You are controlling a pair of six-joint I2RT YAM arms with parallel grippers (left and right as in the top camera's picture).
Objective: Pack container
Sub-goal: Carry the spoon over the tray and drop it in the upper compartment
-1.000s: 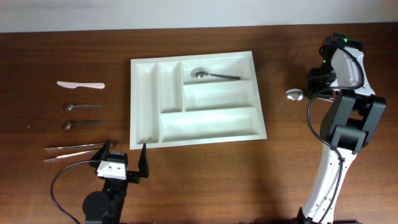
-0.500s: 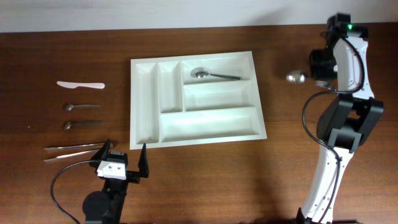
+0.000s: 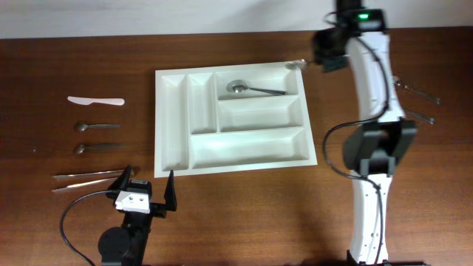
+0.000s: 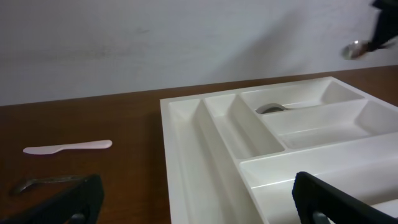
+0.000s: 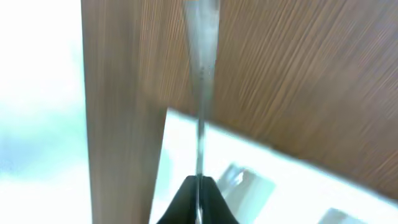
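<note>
The white cutlery tray (image 3: 174, 122) lies mid-table with one spoon (image 3: 251, 89) in its top crosswise compartment; it also shows in the left wrist view (image 4: 205, 155). My right gripper (image 3: 319, 62) is shut on a metal spoon (image 3: 297, 65), held above the tray's top right corner. In the right wrist view the spoon's handle (image 5: 200, 74) runs up from the closed fingers (image 5: 198, 186) over the blurred tray corner. My left gripper (image 3: 148, 189) is open and empty near the front edge, just left of the tray's front left corner.
Left of the tray lie a white plastic knife (image 3: 96, 100), two small spoons (image 3: 94, 127) (image 3: 94, 148) and two long pieces of metal cutlery. More metal cutlery (image 3: 416, 91) lies at the right, behind my right arm.
My right gripper lifted the spoon from the table at the right and carried it left and back, to above the tray's top right corner. The left arm has not moved.
</note>
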